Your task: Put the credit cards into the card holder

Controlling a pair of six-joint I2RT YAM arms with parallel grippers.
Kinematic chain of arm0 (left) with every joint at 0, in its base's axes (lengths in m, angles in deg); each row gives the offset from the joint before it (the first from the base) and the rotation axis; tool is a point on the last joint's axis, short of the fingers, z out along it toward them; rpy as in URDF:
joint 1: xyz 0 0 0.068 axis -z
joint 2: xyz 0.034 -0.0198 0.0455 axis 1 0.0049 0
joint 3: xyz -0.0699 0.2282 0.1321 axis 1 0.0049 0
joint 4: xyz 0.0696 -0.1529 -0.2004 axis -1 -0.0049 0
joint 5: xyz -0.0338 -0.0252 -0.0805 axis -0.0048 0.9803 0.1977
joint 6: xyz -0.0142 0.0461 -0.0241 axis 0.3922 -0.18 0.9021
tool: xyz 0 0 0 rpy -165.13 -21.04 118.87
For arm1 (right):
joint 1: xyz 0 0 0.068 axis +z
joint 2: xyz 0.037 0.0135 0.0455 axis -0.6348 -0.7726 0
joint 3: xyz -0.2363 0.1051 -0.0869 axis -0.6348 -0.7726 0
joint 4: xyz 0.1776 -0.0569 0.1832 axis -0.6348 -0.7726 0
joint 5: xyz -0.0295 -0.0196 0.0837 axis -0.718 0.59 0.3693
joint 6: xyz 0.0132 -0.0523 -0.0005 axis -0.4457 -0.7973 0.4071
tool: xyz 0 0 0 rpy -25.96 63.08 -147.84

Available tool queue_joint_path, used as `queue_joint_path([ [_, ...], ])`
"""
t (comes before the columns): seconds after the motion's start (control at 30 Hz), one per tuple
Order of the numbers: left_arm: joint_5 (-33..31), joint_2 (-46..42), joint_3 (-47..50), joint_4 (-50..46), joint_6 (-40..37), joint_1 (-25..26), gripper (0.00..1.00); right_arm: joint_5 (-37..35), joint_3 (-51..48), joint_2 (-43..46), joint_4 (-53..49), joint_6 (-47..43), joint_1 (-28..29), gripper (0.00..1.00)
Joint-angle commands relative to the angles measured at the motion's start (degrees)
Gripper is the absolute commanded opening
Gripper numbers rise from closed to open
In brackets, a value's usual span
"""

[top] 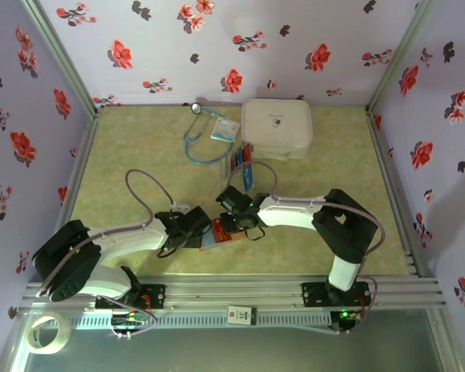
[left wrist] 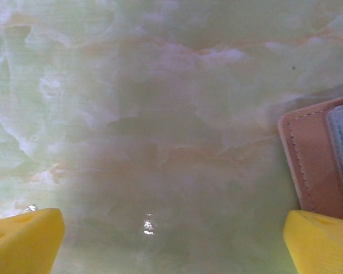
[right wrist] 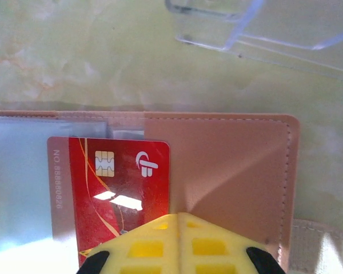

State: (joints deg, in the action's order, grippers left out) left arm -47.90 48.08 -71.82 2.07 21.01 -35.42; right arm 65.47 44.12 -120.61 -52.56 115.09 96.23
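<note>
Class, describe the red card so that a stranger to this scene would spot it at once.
Find the green marbled table, then the open tan card holder near its front edge. At its clear pockets, just beyond the shut jaws of the right gripper, lies the red card: glossy red with a gold chip and white logo, against plain leather.

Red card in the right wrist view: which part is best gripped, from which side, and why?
Probably its right long edge, approached from the right. The red card lies flat on the open card holder with its left long edge in the clear sleeve, so the right long edge by the right gripper is what fingers can pinch.
</note>
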Motion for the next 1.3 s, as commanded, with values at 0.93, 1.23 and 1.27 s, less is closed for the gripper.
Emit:
queue_joint_path([
  [0.93, 0.62, -0.02, 0.94, 3.27, -0.95, -0.42, 1.0, 4.19, -0.53, 1.24, 6.64, 5.32, 2.3, 0.02],
  [1.23, -0.19, -4.53, 1.68, 1.21, -1.58, -1.98, 1.0, 2.73, -6.4, 9.44, 6.93, 5.78, -0.35, 0.13],
  [1.27, -0.24, -4.91, 1.62, 1.01, -1.62, -2.25, 1.0, 2.53, -6.68, 10.36, 6.55, 5.72, -0.53, 0.15],
])
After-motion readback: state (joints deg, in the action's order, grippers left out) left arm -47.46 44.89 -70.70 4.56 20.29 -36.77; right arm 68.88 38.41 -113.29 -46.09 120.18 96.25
